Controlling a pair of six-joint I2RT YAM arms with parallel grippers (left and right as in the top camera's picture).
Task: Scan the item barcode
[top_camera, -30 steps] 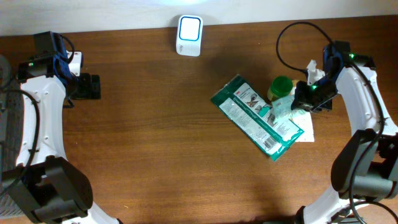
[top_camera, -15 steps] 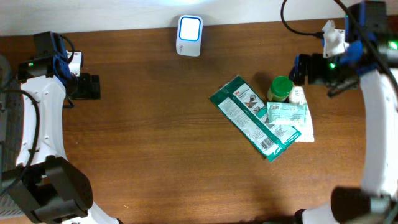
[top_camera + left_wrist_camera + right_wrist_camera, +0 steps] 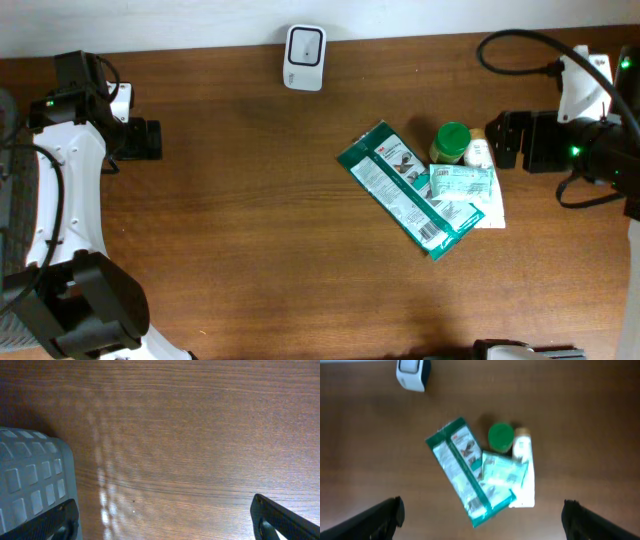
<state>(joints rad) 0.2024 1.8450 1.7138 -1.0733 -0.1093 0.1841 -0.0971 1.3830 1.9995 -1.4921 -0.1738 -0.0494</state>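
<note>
Wooden table [image 3: 250,220], scanner [image 3: 304,44], packet [image 3: 405,185] beside jar [image 3: 451,141]

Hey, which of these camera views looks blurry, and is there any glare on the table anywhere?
Right wrist view: soft all over, so the print on the green package is unreadable and the scanner looks smeared. Left wrist view: the wood grain is fairly sharp, with rows of pale reflected spots on the table. Overhead view: crisp and evenly lit, with only faint shadows beside the items.
</note>
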